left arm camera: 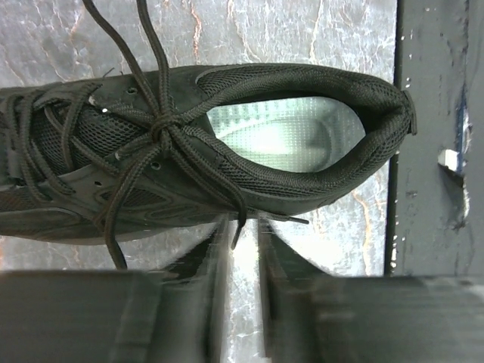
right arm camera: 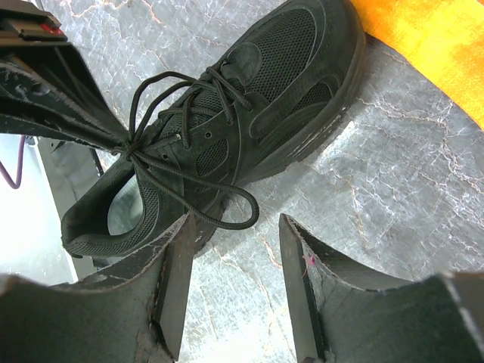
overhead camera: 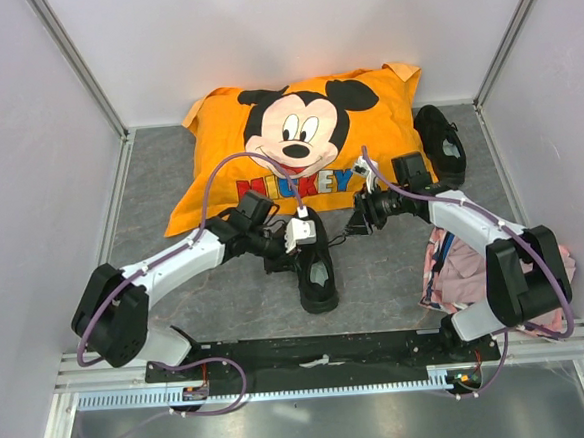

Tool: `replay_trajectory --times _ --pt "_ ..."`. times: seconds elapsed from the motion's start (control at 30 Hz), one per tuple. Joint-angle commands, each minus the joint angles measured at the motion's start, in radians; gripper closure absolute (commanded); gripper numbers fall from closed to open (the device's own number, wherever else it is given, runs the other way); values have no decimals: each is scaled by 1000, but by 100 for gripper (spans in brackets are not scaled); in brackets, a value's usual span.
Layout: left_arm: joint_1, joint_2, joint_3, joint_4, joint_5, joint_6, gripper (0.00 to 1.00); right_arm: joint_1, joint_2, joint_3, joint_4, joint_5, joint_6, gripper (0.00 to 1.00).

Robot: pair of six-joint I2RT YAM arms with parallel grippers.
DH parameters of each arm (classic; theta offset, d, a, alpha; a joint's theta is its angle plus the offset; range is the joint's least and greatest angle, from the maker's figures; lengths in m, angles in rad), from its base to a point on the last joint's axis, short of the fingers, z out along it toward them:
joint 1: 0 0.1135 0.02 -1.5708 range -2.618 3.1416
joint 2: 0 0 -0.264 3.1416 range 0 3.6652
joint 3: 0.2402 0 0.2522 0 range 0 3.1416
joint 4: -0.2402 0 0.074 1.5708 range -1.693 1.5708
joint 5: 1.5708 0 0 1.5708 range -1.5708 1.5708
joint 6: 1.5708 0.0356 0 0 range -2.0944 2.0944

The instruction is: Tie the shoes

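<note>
Laid crosswise just beyond the left pincer point(left arm camera: 243, 227), its fingers point(left arm camera: 198, 261) nearly together about a lace end point(left arm camera: 236, 234) (clamping cannot be told), a black mesh shoe point(overhead camera: 318, 272) with pale insole point(left arm camera: 280, 136) is seen. The grey marbled desk point(overhead camera: 145, 189) is enclosed by white walls point(overhead camera: 26, 147). The toe point(right arm camera: 325, 38) is pointed at the orange pillow point(overhead camera: 217, 144), beside the right pincer point(right arm camera: 236, 221), held apart.

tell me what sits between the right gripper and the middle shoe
A lace loop from the shoe, sticking out above the bare grey table; the right wrist view shows it.
</note>
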Motion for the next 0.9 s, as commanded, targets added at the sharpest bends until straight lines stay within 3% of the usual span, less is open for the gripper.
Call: replay_trajectory --times 0.0,0.1,0.47,0.87 --pt "-6 -19 16 -23 1 35 88 2 19 50 6 -10 -27 44" --pt "-6 -55 -5 -45 -16 75 98 4 27 53 6 -15 -33 43" --pt "1 -116 -66 -92 -65 147 98 2 30 50 -1 -16 -45 42" --pt "15 -154 -117 -161 -134 323 98 4 24 73 -7 -67 -48 41"
